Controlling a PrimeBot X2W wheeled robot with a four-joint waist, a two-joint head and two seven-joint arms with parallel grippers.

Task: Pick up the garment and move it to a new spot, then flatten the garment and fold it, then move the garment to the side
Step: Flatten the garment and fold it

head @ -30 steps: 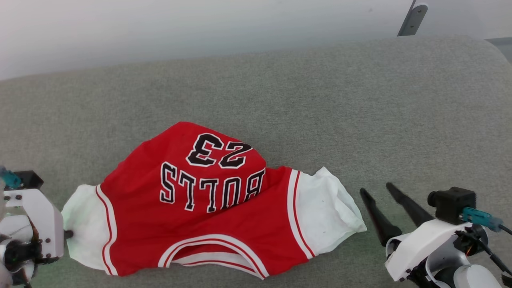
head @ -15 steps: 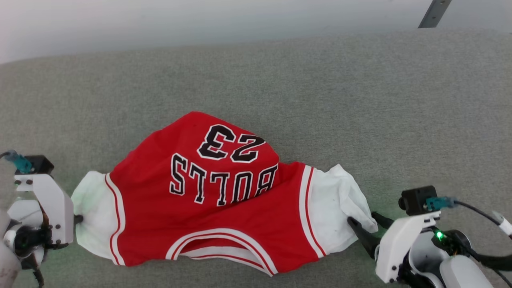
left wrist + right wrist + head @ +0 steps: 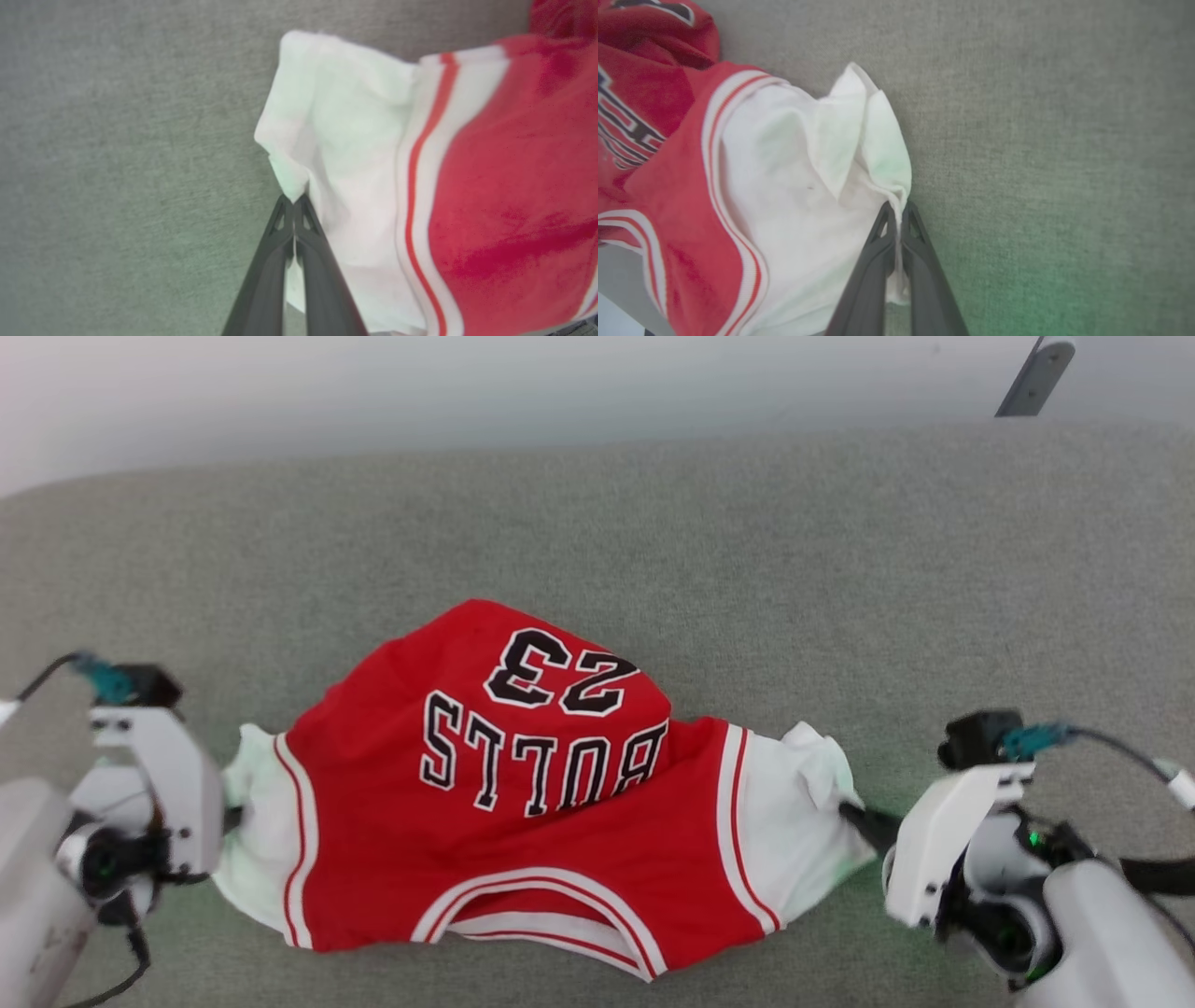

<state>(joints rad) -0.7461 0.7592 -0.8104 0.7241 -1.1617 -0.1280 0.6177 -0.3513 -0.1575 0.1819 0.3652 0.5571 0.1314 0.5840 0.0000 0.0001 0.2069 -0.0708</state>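
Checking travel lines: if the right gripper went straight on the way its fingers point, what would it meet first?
The garment: the right gripper is shut on its white edge, so going straight on it would press into that white cloth first, probably the red panel after.

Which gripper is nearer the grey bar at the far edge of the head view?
Right. The right gripper, shut on the garment's white edge, sits below the grey bar on the same side; the left gripper clamps the opposite edge, far across.

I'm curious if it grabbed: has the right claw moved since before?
Yes. The right gripper moved left, up to the garment, and shut on its white edge.
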